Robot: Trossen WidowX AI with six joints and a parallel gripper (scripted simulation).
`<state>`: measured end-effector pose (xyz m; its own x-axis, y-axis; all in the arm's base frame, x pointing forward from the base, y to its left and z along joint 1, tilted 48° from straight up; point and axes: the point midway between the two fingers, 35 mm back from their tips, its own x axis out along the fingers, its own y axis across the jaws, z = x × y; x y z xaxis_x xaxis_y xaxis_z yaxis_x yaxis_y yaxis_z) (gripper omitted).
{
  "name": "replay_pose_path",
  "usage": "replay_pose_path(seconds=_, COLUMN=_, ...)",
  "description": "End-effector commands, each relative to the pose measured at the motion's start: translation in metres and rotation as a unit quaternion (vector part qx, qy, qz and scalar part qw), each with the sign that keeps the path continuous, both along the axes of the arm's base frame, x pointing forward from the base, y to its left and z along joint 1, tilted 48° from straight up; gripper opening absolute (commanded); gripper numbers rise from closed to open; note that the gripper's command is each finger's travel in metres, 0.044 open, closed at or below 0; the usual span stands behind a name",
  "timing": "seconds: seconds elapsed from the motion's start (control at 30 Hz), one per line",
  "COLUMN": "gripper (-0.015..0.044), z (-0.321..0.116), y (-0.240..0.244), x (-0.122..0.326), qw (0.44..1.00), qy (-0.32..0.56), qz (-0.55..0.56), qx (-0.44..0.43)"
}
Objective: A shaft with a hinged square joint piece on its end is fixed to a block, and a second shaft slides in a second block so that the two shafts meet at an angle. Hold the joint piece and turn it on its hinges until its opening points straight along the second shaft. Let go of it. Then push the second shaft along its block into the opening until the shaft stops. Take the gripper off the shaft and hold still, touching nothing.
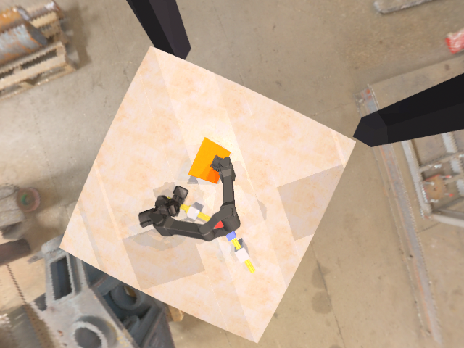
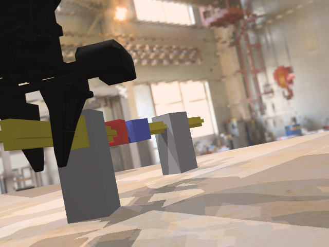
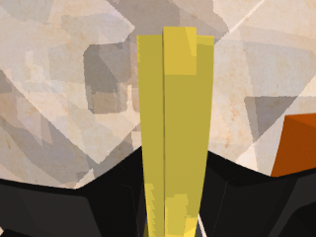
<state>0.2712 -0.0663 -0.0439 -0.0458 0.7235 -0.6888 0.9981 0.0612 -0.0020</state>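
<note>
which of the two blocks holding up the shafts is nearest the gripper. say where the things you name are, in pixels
The block [image 1: 193,212] [image 2: 85,183] on the second shaft's side, right beside the gripper [image 1: 170,198] [image 2: 50,167]; the other stands beyond the blue piece [image 1: 230,235] [image 2: 138,130].

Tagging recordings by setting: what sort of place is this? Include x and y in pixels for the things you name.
Probably an industrial workshop or factory hall: a red hoist hook [image 2: 284,76] hangs near the wall, a large machine casting [image 1: 80,299] lies beside the table, and metal stock sits on a wooden pallet [image 1: 59,56].
</note>
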Motion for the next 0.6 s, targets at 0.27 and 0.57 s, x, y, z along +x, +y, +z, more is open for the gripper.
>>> replay_pose_path(seconds=0.27, gripper=0.0067, z=-0.0001, y=0.0, x=0.0, qw=1.0, qy=0.001, qz=0.001, qx=0.0)
replay_pose_path(seconds=0.57, gripper=0.0172, z=-0.0001, y=0.0, x=0.0, qw=1.0, qy=0.001, qz=0.001, qx=0.0)
